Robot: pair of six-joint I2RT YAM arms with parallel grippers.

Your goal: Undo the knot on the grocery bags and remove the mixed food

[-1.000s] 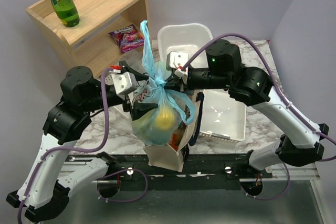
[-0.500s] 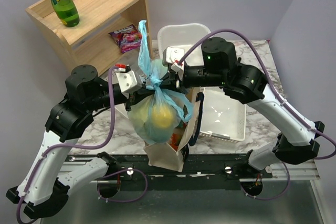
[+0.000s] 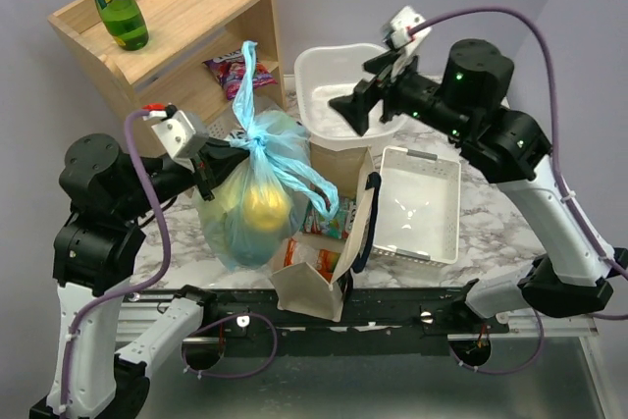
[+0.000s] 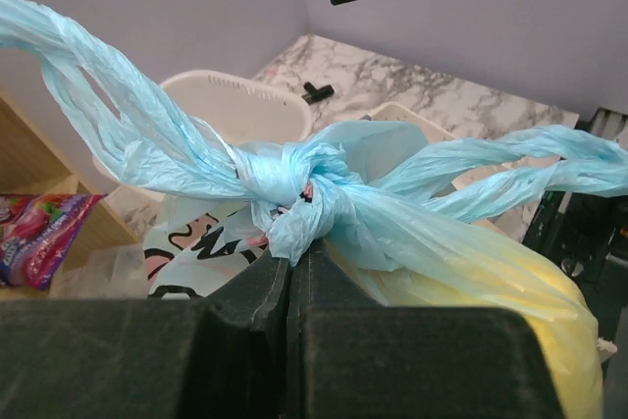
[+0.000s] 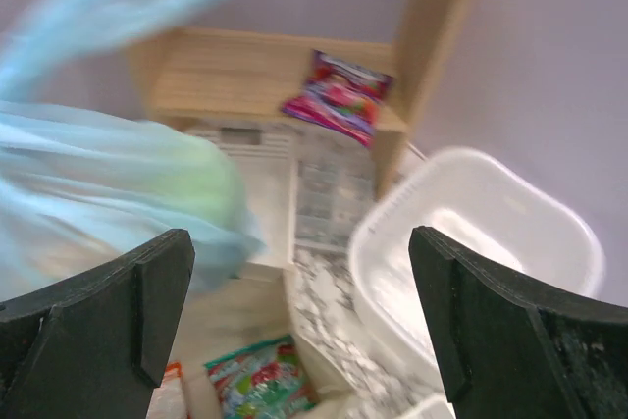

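Note:
The light-blue grocery bag (image 3: 250, 213) hangs bulging left of the beige tote, its knot (image 3: 252, 144) on top with one handle loop sticking up. My left gripper (image 3: 224, 155) is shut on the knot; in the left wrist view the fingers (image 4: 291, 267) pinch the plastic just under the knot (image 4: 304, 188). The mixed food shows as a yellow round shape (image 3: 261, 205) through the bag; the rest is hidden. My right gripper (image 3: 359, 95) is open and holds nothing, raised over the white tub, apart from the bag. Its view shows the blurred bag (image 5: 98, 183) at left between wide jaws (image 5: 304, 316).
A beige tote (image 3: 329, 277) with snack packets inside stands at the front edge. A white slatted basket (image 3: 422, 205) lies right of it, a white tub (image 3: 339, 80) behind. The wooden shelf (image 3: 186, 7) holds a green bottle (image 3: 116, 2) and a purple packet (image 3: 235, 71).
My right gripper let go of the knot, opened wide and pulled up and to the right. My left gripper shut on the knot and drew the bag left.

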